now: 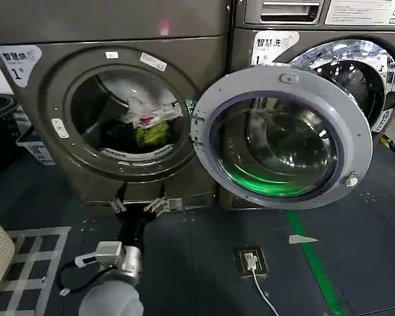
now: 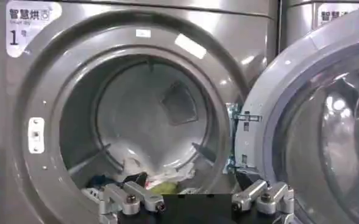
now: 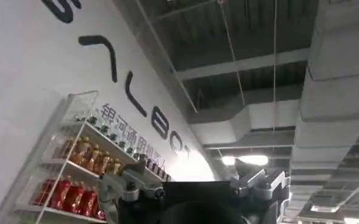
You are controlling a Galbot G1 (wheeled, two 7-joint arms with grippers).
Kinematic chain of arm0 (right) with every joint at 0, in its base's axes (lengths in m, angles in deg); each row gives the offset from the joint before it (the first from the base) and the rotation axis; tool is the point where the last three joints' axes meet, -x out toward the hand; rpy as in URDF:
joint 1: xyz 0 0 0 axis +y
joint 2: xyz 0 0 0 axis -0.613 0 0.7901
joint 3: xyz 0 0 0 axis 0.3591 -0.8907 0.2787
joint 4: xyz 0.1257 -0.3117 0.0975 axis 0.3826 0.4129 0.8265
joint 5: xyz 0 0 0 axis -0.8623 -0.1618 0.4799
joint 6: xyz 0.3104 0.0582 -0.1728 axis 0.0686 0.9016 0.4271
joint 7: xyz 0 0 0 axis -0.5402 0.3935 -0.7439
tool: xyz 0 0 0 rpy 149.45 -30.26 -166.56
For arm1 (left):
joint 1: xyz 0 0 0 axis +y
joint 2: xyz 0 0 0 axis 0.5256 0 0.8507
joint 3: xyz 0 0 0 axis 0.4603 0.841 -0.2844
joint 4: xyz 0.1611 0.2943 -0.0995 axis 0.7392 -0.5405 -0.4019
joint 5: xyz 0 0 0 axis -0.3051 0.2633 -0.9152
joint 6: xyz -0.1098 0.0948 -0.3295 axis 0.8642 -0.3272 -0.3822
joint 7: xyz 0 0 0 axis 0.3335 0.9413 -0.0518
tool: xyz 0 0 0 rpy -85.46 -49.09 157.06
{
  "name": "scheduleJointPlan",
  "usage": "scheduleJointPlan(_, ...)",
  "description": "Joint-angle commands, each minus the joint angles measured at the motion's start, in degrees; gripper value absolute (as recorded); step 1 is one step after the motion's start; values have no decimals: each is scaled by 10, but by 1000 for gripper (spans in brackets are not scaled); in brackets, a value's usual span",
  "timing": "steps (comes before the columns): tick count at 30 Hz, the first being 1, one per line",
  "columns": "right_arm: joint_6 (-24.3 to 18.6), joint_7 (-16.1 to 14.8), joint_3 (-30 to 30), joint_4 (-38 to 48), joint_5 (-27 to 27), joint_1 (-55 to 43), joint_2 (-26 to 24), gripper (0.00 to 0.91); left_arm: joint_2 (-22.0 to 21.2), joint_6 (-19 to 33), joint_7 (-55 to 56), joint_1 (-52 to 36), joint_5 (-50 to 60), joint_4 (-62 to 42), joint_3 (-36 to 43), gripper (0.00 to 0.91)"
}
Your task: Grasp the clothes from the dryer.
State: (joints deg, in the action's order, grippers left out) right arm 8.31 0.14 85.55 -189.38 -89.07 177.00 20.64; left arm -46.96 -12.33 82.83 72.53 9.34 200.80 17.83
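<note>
The dryer (image 1: 33, 105) with the white "1" label stands at the left, its grey-rimmed glass door (image 1: 283, 82) swung wide to the right. In the drum lie the clothes (image 1: 148, 122), a white, lime-green and dark heap with a bit of red. My left gripper (image 1: 139, 205) hangs open low before the porthole, short of the drum. In the left wrist view the clothes (image 2: 158, 179) lie just beyond the left gripper (image 2: 194, 185), with nothing between its fingers. The right gripper (image 3: 194, 179) points up toward the ceiling, open and empty.
A neighbouring machine with a shiny steel drum (image 1: 345, 72) stands behind the open door. Baskets (image 1: 36, 146) sit left of the dryer. On the dark floor are an outlet with a white cable (image 1: 251, 262) and a green line (image 1: 316, 263).
</note>
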Motion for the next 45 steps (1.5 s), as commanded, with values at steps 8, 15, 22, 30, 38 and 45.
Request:
scheduleJointPlan(8,-1,0,-4,1,-1,-6,2,907,1,-1,1,-4,-2,-6,-15,907)
scheduleJointPlan(15,-1,-1,-8,3,-1,-9,-4,907,-2,-1,1,-3,-3,-8,-24,907)
scheduleJointPlan(22,-2,-3,-9,0,-1,-8,-2,907,1,-1,1,-4,-5,-8,-28,907)
scheduleJointPlan(30,-2,-5,-9,-4,-2,-6,-1,907,5,-1,1,-6,-10,-9,-33,907)
scheduleJointPlan(38,-2,-6,-13,-6,-3,-10,0,907,5,-1,1,-5,-10,-9,-34,907)
scheduleJointPlan(45,-2,-6,-14,-8,-2,-15,1,907,1,-2,-1,-13,-10,-13,-31,907)
